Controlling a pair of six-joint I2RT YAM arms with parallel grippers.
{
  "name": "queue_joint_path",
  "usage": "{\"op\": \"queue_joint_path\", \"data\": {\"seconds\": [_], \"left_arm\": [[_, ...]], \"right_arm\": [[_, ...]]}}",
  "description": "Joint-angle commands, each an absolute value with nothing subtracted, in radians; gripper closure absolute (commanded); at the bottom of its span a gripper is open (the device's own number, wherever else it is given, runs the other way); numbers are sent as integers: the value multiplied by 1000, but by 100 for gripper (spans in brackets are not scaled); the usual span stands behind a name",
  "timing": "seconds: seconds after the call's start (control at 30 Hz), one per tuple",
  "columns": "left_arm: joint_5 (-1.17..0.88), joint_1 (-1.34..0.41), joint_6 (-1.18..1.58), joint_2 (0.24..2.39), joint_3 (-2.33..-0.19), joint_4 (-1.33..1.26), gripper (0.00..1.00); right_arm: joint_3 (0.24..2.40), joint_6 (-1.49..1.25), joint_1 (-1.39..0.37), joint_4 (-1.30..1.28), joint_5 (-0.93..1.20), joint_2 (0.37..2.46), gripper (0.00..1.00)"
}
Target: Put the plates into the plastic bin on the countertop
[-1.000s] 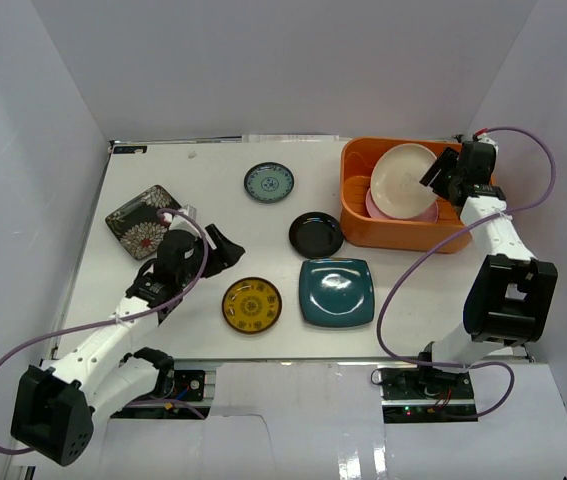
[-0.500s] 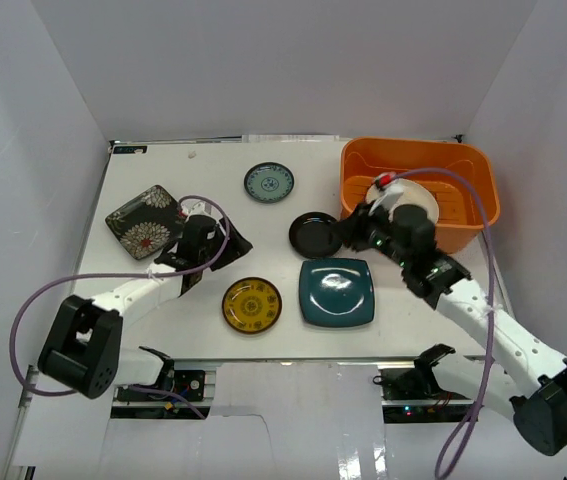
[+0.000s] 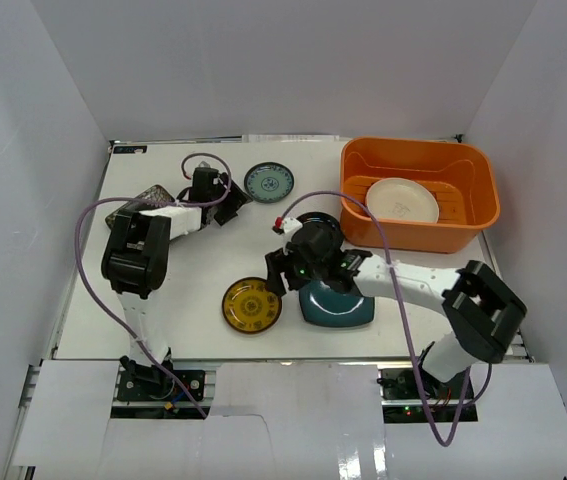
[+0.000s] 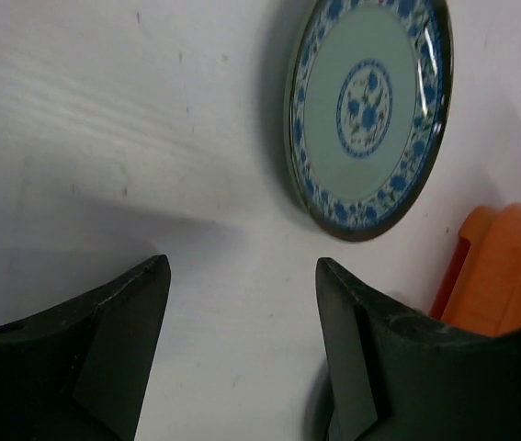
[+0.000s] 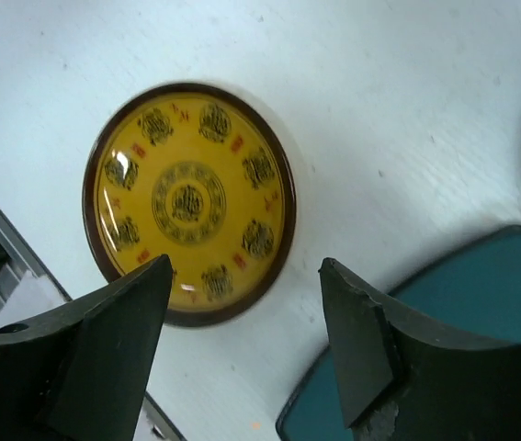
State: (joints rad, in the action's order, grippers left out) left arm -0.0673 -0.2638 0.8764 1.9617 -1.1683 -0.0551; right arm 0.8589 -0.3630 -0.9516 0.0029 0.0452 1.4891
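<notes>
partial completion: cream plate lies in the plastic bin, while yellow plate, teal-patterned plate and dark teal square plate wait on the countertop; left gripper and right gripper both gape empty.

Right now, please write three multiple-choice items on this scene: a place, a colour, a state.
1. Where does the cream plate lie?
A) in the orange bin
B) on the floor
C) in a gripper

2. What colour is the patterned round plate before the right gripper?
A) pink
B) yellow
C) black

3. How is the left gripper?
A) shut on a plate
B) shut, empty
C) open, empty

1 A: it rests inside the bin's walls.
2 B: the right wrist view shows it.
3 C: its jaws stand apart over bare tabletop.
</notes>
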Motion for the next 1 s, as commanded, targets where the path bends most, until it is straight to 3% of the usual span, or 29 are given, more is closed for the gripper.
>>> {"op": "queue_joint_path", "data": {"seconds": [0.0, 0.17, 0.33, 0.43, 0.53, 0.57, 0.8, 0.97], "left_arm": [[-158, -239, 890, 2028, -1256, -31, 24], [-190, -235, 888, 2121, -1344, -35, 24], [-202, -235, 873, 2218, -1436, -17, 30], [-210, -235, 867, 2246, -1462, -20, 35], [-212, -235, 862, 2284, -1502, -9, 43], [-209, -235, 859, 2299, -1523, -6, 48], [-209, -209, 850, 2297, -1536, -9, 99], [-230, -186, 867, 2171, -1404, -95, 100]], "right_arm": [[977, -302, -930, 31, 116, 1607, 28], [1066, -298, -876, 31, 265, 1759, 31], [1111, -295, -874, 40, 390, 1882, 38], [1089, -314, -873, 92, 462, 1914, 51], [1028, -371, -870, 202, 534, 1918, 87], [1013, -388, -868, 224, 544, 1907, 92], [885, -446, -813, 278, 480, 1610, 92], [896, -434, -706, 169, 353, 1300, 92]]}}
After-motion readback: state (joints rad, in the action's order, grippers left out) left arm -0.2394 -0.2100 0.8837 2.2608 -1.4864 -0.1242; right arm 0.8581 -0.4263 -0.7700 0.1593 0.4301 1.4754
